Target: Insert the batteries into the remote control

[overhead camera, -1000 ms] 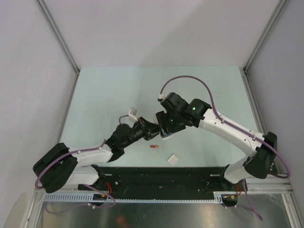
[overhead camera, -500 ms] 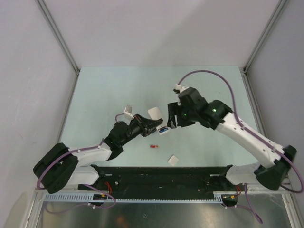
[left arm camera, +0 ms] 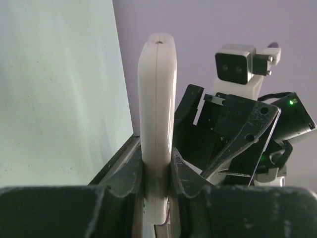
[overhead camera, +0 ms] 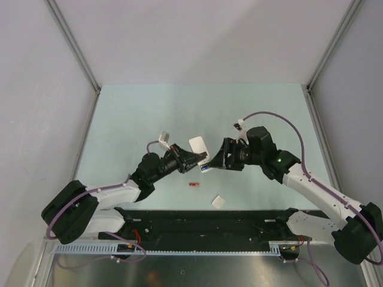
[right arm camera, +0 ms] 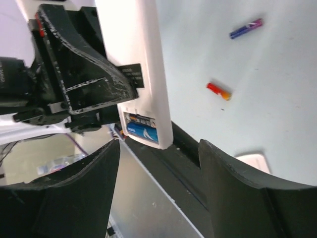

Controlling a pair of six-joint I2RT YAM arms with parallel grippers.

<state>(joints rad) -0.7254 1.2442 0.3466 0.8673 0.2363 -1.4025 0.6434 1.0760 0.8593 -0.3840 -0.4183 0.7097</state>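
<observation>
The left end effector (left arm camera: 157, 166) is clamping the white remote (left arm camera: 156, 99), its bay (right arm camera: 134, 119) showing a blue battery (right arm camera: 144, 133); the right end effector (right arm camera: 159, 148) is gaping wide at 3 o'clock.

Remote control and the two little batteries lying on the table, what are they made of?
The remote control looks like smooth white plastic, slightly glossy, with a moulded seam along its edge. The red battery and the blue-purple battery have shiny coloured wrappers; probably metal cells under printed film, though that stays hidden.
</observation>
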